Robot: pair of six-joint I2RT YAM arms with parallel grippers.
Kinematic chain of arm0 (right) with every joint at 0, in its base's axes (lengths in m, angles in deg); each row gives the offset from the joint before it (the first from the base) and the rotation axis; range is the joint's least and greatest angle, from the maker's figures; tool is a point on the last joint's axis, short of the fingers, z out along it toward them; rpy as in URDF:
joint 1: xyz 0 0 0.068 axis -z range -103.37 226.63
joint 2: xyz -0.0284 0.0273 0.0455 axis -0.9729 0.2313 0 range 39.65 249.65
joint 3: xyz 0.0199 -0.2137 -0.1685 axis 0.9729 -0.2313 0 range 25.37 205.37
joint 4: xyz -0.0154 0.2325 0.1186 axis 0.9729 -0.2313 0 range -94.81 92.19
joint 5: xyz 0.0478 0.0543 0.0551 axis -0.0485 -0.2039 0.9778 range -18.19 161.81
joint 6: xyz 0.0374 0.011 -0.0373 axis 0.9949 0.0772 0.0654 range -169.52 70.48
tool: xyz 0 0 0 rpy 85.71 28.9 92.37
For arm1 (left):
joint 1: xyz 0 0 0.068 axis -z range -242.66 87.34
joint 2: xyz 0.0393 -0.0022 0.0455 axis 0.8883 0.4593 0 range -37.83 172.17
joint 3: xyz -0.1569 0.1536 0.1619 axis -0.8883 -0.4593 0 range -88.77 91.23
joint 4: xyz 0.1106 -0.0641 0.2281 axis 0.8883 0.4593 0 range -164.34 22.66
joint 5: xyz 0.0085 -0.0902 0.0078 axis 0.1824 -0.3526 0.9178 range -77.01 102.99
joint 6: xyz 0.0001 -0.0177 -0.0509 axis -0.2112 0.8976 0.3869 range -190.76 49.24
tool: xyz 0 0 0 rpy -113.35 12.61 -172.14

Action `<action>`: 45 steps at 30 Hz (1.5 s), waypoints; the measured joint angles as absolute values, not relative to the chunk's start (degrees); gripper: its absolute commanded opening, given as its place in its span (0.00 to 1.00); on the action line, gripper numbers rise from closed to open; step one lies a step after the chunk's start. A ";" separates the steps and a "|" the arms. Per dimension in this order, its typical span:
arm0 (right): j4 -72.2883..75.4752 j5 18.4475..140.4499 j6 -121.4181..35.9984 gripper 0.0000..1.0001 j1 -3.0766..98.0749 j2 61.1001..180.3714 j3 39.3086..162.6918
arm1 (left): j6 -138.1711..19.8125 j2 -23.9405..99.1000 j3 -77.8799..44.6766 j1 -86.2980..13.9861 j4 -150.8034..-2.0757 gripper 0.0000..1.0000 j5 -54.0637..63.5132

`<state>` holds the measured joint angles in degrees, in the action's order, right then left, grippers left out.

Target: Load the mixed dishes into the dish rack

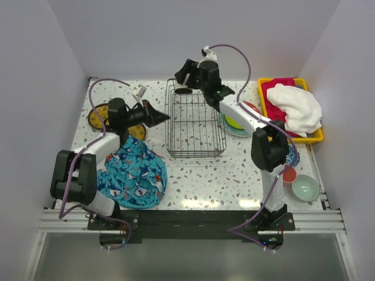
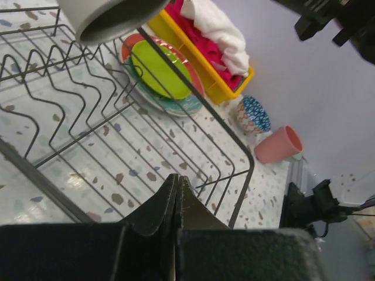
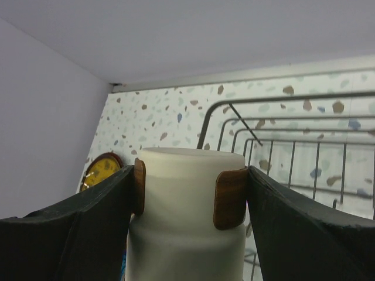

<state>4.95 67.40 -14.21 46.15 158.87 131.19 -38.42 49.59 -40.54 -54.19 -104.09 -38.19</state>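
Observation:
My right gripper (image 1: pixel 184 79) is shut on the cream cup (image 3: pixel 190 216), held above the far left corner of the dish rack (image 1: pixel 193 123); the cup also shows in the left wrist view (image 2: pixel 111 14) with its mouth facing the camera. My left gripper (image 1: pixel 157 115) is shut and empty, just left of the rack (image 2: pixel 146 134). The lime-green plate (image 1: pixel 233 123) lies on the teal-and-red plate (image 2: pixel 176 105) right of the rack. The yellow-olive plate (image 1: pixel 96 115) lies at the far left, partly hidden by my left arm. The pink cup (image 1: pixel 289 174), mint bowl (image 1: pixel 306 188) and blue patterned bowl (image 2: pixel 254 114) sit at the near right.
A blue patterned cloth (image 1: pixel 133 172) lies at the near left under my left arm. A yellow plastic tray (image 1: pixel 275 82) with a white towel (image 1: pixel 296 105) and pink cloth stands at the back right. White walls close in the table.

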 measured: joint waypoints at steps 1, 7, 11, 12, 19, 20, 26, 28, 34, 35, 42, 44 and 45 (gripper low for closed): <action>3.21 66.66 -12.84 0.00 45.73 158.87 131.08 | -35.36 50.44 -41.44 -54.05 -108.31 0.00 -38.83; -3.57 63.82 -8.25 0.00 42.93 158.87 131.03 | -22.86 55.08 -41.99 -53.27 -126.39 0.00 -37.73; -5.14 63.56 -6.43 0.00 41.49 158.85 130.84 | -19.38 59.38 -39.17 -52.74 -131.33 0.00 -36.14; -5.49 63.53 -6.02 0.00 41.23 158.85 130.84 | -19.23 60.39 -38.31 -52.68 -131.70 0.00 -35.72; -6.26 61.98 -3.88 0.00 41.05 158.61 130.66 | -19.30 63.71 -35.63 -52.52 -129.86 0.00 -30.67; -6.22 61.74 -3.64 0.00 41.32 158.37 130.36 | -19.36 64.23 -35.36 -52.52 -129.10 0.00 -29.86; -6.83 61.13 -3.02 0.00 42.02 154.72 129.02 | -20.85 67.93 -32.85 -52.72 -125.19 0.00 -24.58; -6.98 61.39 -3.02 0.00 41.67 153.50 128.94 | -20.85 69.13 -31.74 -52.87 -124.77 0.00 -23.33; -6.65 61.90 -4.75 0.00 40.92 151.92 128.17 | -20.89 70.38 -29.77 -53.22 -122.87 0.00 -21.76; -6.39 62.00 -5.89 0.00 40.92 151.92 127.97 | -20.98 70.03 -29.75 -53.40 -121.80 0.00 -22.00; 4.36 61.59 -21.78 0.00 42.52 153.61 127.54 | -29.70 55.73 -36.46 -56.79 -105.17 0.00 -24.47; 8.65 60.82 -26.21 0.00 42.98 154.81 127.49 | -34.25 49.98 -38.36 -57.53 -100.12 0.00 -24.58; 11.29 60.61 -28.84 0.00 43.24 155.70 127.38 | -36.61 47.49 -38.97 -57.73 -97.38 0.00 -24.36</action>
